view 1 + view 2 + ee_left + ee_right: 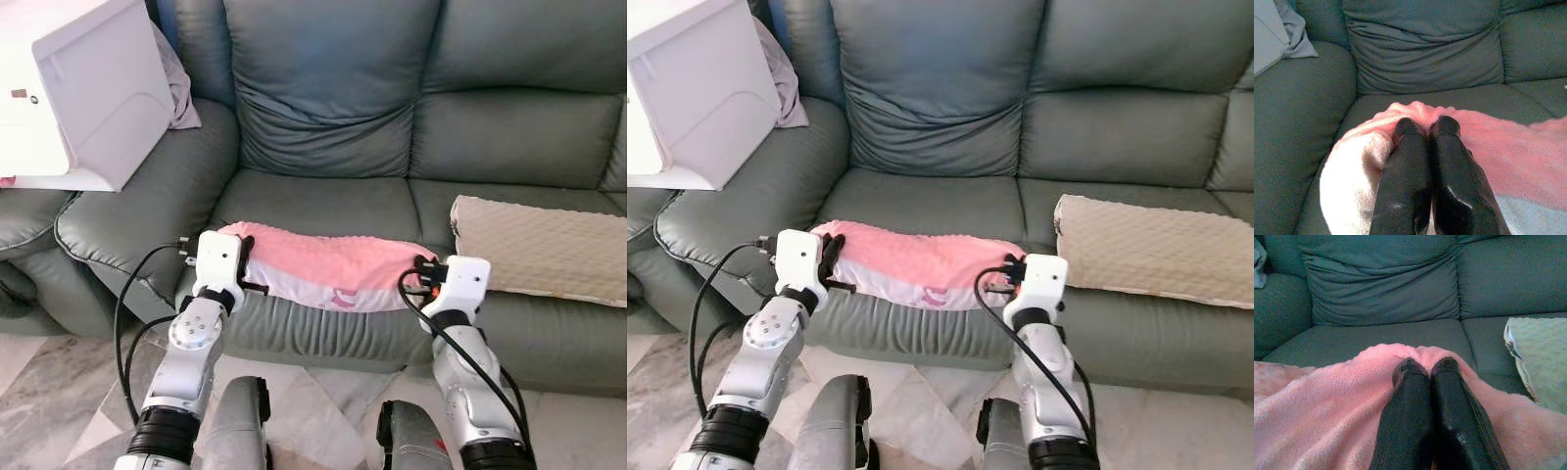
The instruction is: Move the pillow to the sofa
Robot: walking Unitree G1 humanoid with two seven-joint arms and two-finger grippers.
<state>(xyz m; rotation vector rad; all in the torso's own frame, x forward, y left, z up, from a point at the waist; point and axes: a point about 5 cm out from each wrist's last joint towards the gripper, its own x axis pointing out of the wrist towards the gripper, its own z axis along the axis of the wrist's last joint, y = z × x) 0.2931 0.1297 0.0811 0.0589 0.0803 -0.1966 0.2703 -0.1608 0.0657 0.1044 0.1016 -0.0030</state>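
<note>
Nearest, two silver arms reach forward over a pale marbled floor [59,392], black cables looping beside each. The left hand [1425,128] has its two black fingers pressed together, pinching a fold at the left end of the pillow [328,266]; the right hand [1425,366] is likewise closed on a ridge of fabric at the pillow's right end. From the head views the fingertips themselves are hidden in the fabric.

The pillow is held up by both hands at the front edge of the sofa [323,108] seat, its long axis running left to right across the left-end cushion, parallel to the seat front. It is soft and fleecy, pink on top with a white band along the near side carrying a small pink mark too small to read. It sags slightly between the two grips.

Just right of it, on the next seat, lies a beige quilted cushion [539,250] with a dimpled surface, cut off at the picture's edge. The sofa is grey-green leather, creased and puffy. Farther left, a white box-shaped object [83,88] sits on the armrest, partly out of frame, with a grey cloth [176,83] bunched behind it.
</note>
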